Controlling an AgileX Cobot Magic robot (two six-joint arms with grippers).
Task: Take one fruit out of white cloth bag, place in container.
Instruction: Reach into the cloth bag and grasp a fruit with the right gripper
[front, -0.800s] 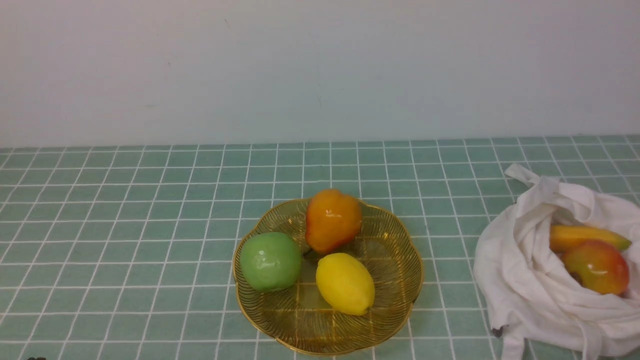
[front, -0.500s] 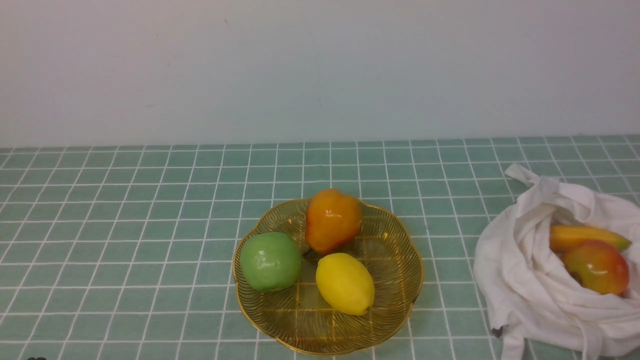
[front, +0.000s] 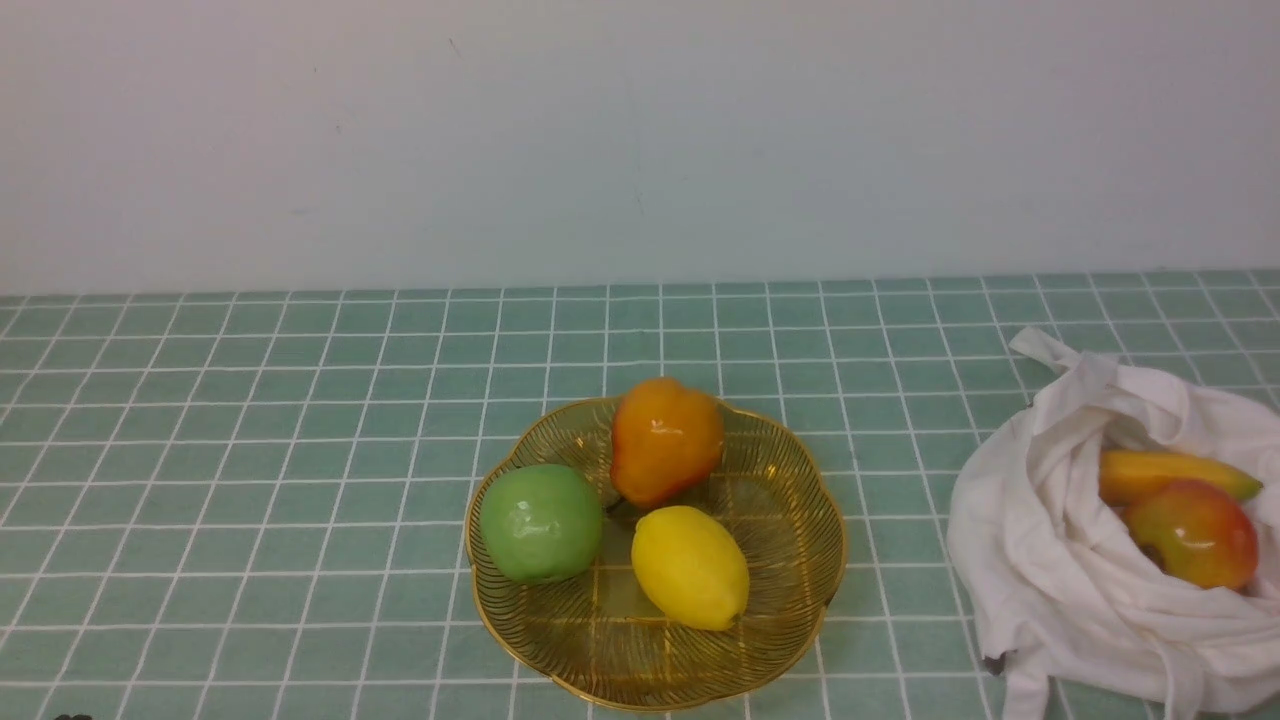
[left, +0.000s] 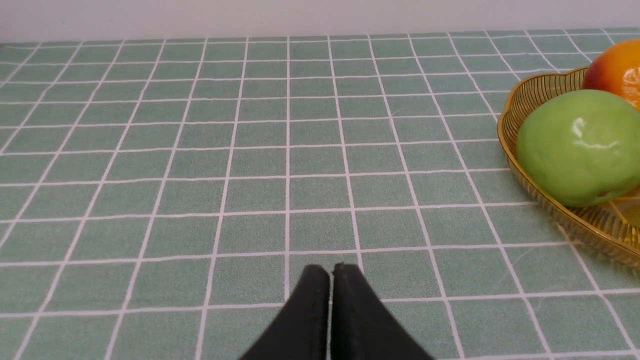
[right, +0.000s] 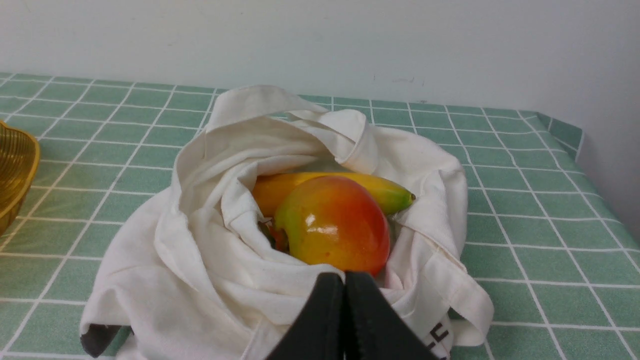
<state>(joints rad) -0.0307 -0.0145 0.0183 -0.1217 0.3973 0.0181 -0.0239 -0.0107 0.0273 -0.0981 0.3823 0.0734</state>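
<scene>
Comparing the front view with the last second, I see nothing that has moved. The fruit, the bag folds and the dish all sit exactly as they did, and neither arm shows in that view. I judge the pick has not started and the rig is idling at its start pose.

The red and yellow-green apple (front: 1192, 533) lies inside the white cloth bag (front: 1050, 560) at the far right of the surface (front: 250, 450). It rests in the bag's open mouth, with a banana (front: 1170, 472) touching it on the far side. From the right wrist view the apple (right: 332, 225) is well exposed, with its glossy top clear of the cloth. The bag's near fold rises in front of the apple's lower part.

The right jaws are pressed together with no gap and hold nothing. They point at the bag from its near side, and I can't tell whether the tips touch the cloth. The left jaws are likewise closed and empty, over bare tiles to the left of the dish.

The golden wire dish (front: 838, 545) sits mid-surface, well apart from the bag. It already carries a green apple (front: 540, 522) on its left, an orange pear (front: 665, 440) at the far side and a lemon (front: 690, 566) near the middle. A strip along its right rim is free, which is where I'd set the apple down.

Before anything else I'd have to spread the right jaws wide. The apple is round and slick, and a loose fold could get pinched along with it.
</scene>
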